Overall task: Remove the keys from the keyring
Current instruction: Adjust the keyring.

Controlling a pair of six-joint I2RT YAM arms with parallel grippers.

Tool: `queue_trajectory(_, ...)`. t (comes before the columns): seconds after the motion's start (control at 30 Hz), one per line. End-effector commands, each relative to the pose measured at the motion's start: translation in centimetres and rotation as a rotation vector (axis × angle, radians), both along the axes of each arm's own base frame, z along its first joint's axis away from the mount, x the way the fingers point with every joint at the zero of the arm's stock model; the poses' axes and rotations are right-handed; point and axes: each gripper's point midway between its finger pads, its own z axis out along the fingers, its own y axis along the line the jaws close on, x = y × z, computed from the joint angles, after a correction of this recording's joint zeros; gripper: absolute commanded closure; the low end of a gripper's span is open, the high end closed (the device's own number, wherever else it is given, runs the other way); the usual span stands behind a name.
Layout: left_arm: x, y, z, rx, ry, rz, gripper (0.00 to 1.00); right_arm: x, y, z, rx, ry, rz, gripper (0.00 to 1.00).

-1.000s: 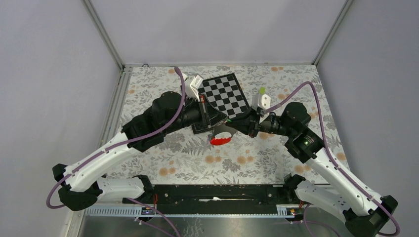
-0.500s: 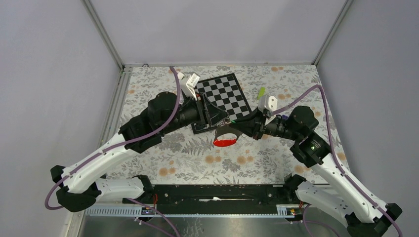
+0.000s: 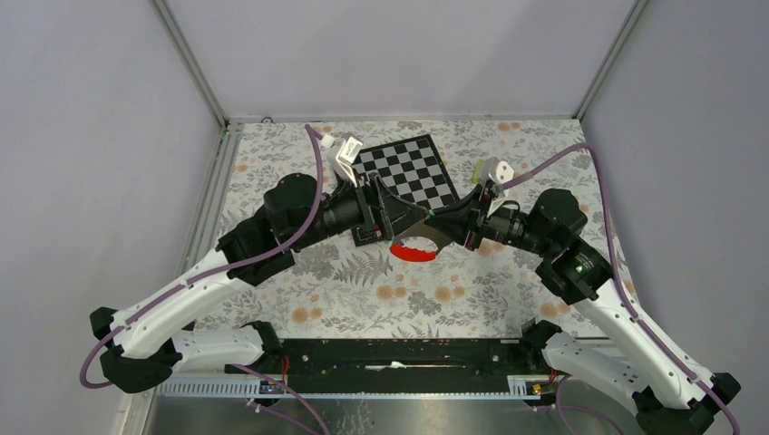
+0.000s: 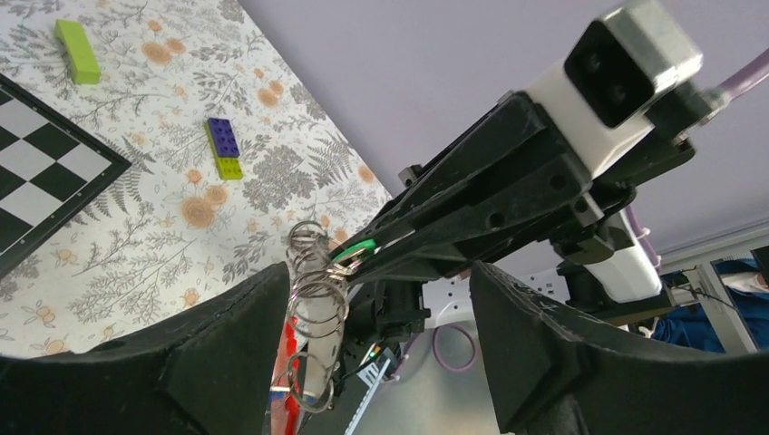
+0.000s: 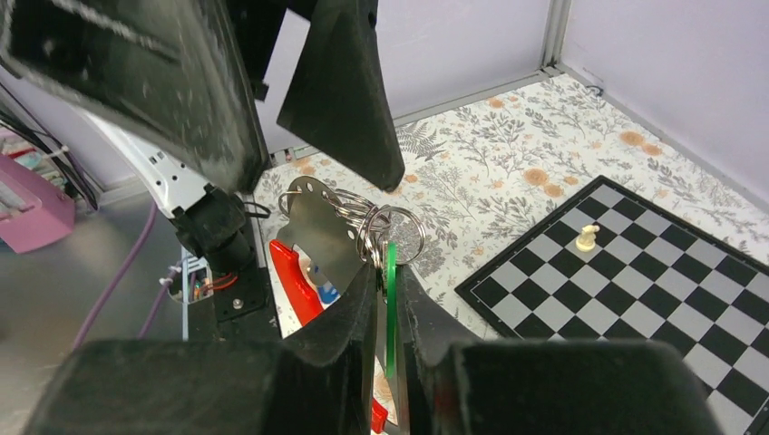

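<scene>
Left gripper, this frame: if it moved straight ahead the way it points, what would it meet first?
Probably the keyring, hanging between the open fingers of the left gripper; right behind it is the right gripper, shut on the green key. Depth is unclear.

Facing tip to tip — left claw (image 4: pixel 379 270) spread wide; right claw (image 5: pixel 388 272) pinched tight.

I read a grey-and-orange floral tabletop (image 3: pixel 363 299); black-and-white checked chessboard (image 3: pixel 413 168); silvery keyring (image 5: pixel 372 217); red tool handle; green-headed key (image 5: pixel 391 299).
</scene>
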Motion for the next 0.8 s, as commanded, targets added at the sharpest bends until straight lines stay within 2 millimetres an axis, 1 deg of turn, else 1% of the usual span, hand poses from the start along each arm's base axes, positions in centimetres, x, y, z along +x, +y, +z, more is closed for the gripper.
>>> queue_trajectory(0.0, -0.8, 0.0, 1.1, -0.041, -0.060, -0.042, 0.24, -0.4, -0.2, 4.5, 0.114, 0.001, -0.017, 1.00)
queue_trajectory(0.1, -0.9, -0.1, 0.7, -0.030, -0.062, -0.051, 0.29, -0.5, -0.2, 5.2, 0.134, 0.023, -0.018, 1.00)
queue_trajectory(0.27, -0.8, -0.5, 0.2, -0.017, -0.057, -0.059, 0.46, -1.2, -0.3, 5.9, 0.165, 0.027, 0.004, 1.00)
queue_trajectory(0.33, -0.9, -0.7, 0.0, -0.014, -0.053, -0.064, 0.55, -1.3, -0.2, 6.0, 0.167, 0.031, 0.011, 1.00)
queue_trajectory(0.5, -1.1, -1.1, -0.2, -0.011, -0.049, -0.089, 0.85, -1.1, -0.3, 5.6, 0.167, 0.042, -0.004, 1.00)
queue_trajectory(0.6, -1.3, -1.2, -0.5, -0.007, -0.044, -0.101, 1.00, -1.0, -0.5, 5.4, 0.169, 0.041, -0.014, 1.00)
queue_trajectory(0.77, -1.5, -0.7, -0.1, 0.015, -0.059, -0.098, 1.00, -1.5, -0.5, 4.6, 0.151, 0.040, 0.004, 1.00)
